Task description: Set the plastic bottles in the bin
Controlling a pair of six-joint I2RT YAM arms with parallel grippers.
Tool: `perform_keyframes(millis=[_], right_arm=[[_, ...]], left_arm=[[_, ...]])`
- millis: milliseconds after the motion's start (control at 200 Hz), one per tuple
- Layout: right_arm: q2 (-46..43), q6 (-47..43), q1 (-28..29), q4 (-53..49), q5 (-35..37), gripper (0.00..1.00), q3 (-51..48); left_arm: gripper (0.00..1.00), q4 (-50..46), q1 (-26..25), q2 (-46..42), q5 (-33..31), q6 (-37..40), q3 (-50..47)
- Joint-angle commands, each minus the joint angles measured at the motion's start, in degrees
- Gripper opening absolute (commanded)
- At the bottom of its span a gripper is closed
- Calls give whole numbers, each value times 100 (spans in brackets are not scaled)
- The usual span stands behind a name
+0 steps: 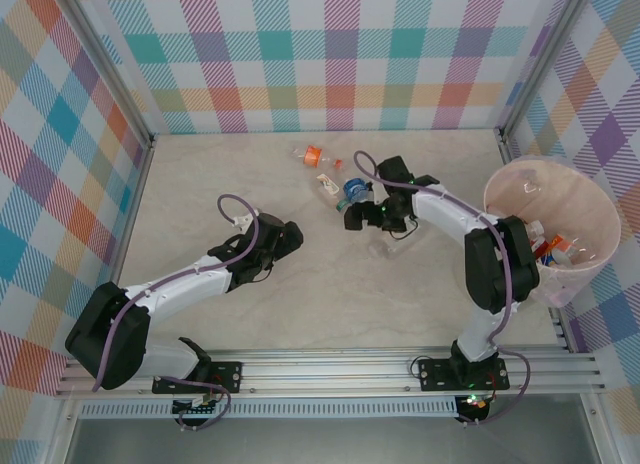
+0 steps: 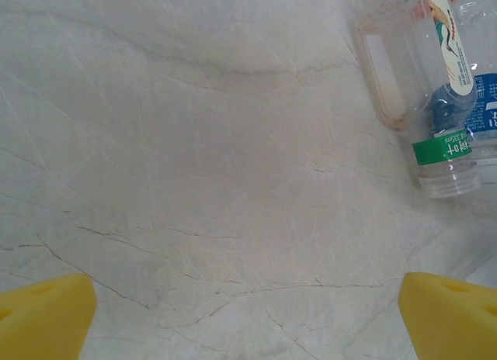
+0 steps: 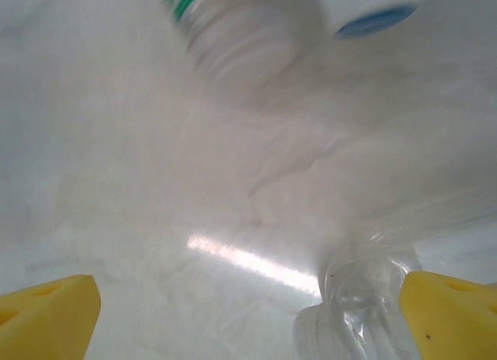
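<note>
Bin [image 1: 575, 196] holds several plastic bottles [image 1: 556, 250]; loose bottles [image 1: 352, 191] on table [image 1: 320, 304]. Left gripper [image 2: 248, 317], right gripper [image 3: 248, 313] both spread wide.

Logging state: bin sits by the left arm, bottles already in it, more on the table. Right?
Wrong side: the top view shows the bin by the right arm. The bottles inside and the loose bottles on the table are as you said.

Left arm [image 1: 190, 276] and right arm [image 1: 445, 212] reach forward, each with fingers [image 2: 43, 317] spread wide.
</note>
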Motion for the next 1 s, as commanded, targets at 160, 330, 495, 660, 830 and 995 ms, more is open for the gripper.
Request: perform_keyframes(millis=[160, 330, 495, 660, 830, 995], right_arm=[[-278, -808, 546, -1289, -779, 100, -313], [-909, 639, 570, -1098, 1164, 100, -100], [-1448, 2629, 570, -847, 2659, 100, -535], [-1520, 4067, 573, -638, 3091, 100, -993], [-1044, 4885, 575, -918, 3106, 100, -679], [-594, 5046, 571, -855, 3036, 100, -474]], left_arm=[[100, 90, 45, 56, 47, 63, 54], [100, 102, 45, 146, 118, 77, 102], [100, 118, 45, 194, 138, 90, 106], [100, 105, 41, 169, 93, 117, 80], [100, 81, 45, 166, 68, 133, 79], [100, 54, 46, 153, 28, 148, 63]])
